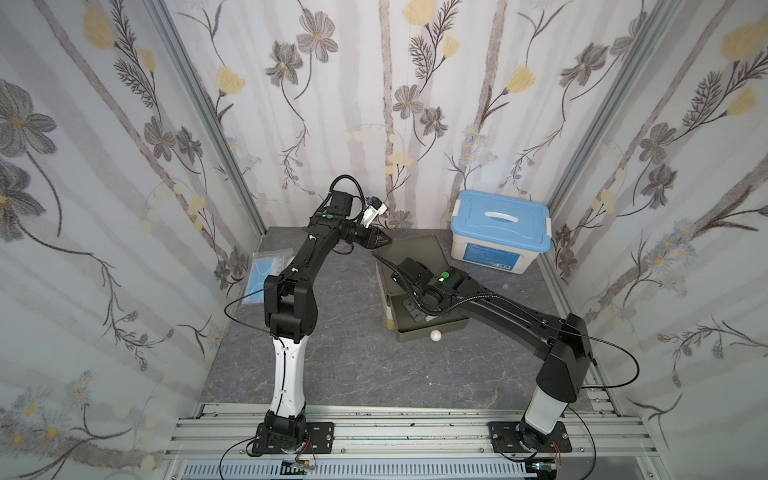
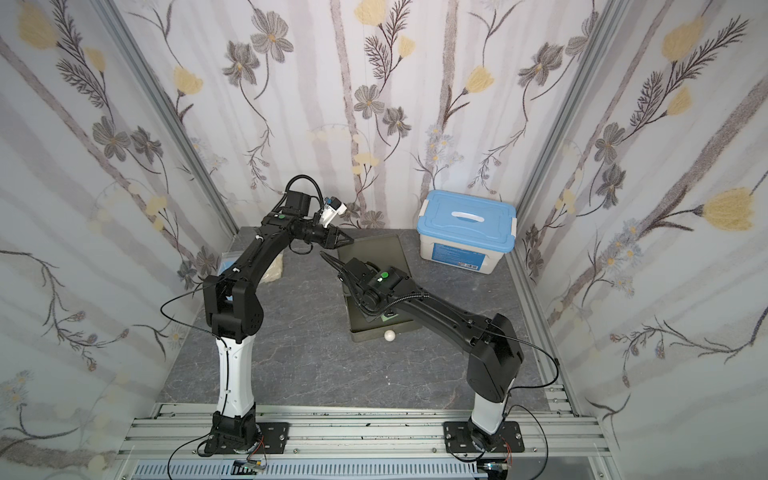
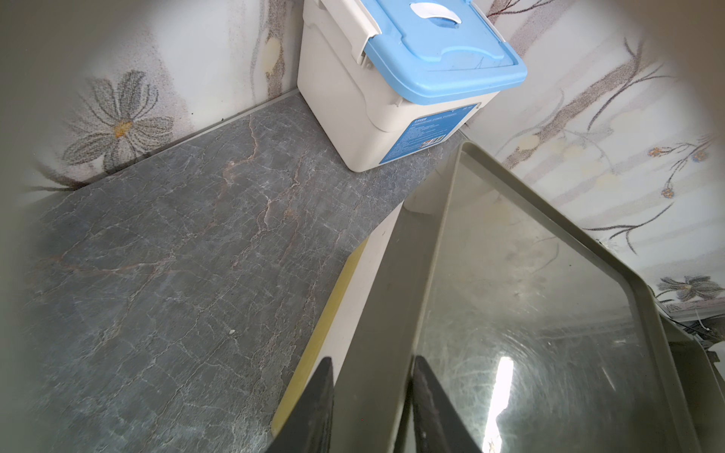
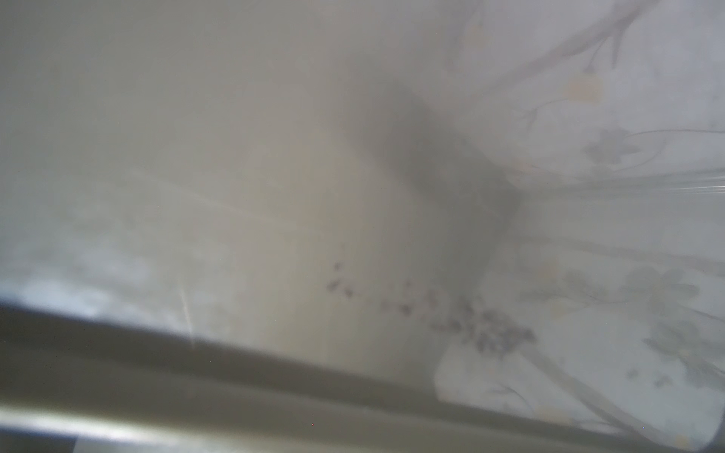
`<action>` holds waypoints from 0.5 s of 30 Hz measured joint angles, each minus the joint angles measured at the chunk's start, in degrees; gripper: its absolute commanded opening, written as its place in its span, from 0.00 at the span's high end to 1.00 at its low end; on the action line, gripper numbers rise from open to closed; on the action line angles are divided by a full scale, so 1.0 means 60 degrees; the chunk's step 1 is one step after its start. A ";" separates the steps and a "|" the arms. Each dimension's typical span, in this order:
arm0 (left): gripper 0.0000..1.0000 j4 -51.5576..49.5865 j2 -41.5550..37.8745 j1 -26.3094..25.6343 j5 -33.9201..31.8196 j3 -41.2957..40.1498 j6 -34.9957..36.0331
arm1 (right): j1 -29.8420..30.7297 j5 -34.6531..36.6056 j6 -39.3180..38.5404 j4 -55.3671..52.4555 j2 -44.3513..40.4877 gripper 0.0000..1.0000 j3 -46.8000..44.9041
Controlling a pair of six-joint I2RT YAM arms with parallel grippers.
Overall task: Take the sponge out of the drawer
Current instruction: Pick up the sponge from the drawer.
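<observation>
Sitting low inside open drawer (image 1: 409, 336), right gripper (image 1: 417, 311) mostly hidden from above; jaw width not discernible, wrist view blurred. Sponge (image 1: 429, 319): only green sliver visible in drawer, just beside right gripper. Left gripper (image 3: 372, 361) narrow, pinching rim of cabinet (image 3: 529, 294) top at its back left corner. Cabinet toward back right of desk (image 1: 340, 353). Blue-lidded box (image 1: 500, 230) in back right desk corner.

Glossy plastic drawer unit (image 3: 529, 313), matt stone-look tbl (image 3: 157, 255).
</observation>
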 measured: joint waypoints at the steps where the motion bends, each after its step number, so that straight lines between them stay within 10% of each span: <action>1: 0.65 0.0000 0.0000 0.0000 0.0000 0.0000 0.0000 | -0.0015 0.0000 -0.0007 -0.0069 0.0000 0.90 0.0091; 15: 0.65 0.0000 0.0000 0.0000 0.0000 0.0000 0.0000 | -0.0095 -0.0266 -0.0412 -0.1020 -0.0164 0.97 0.0772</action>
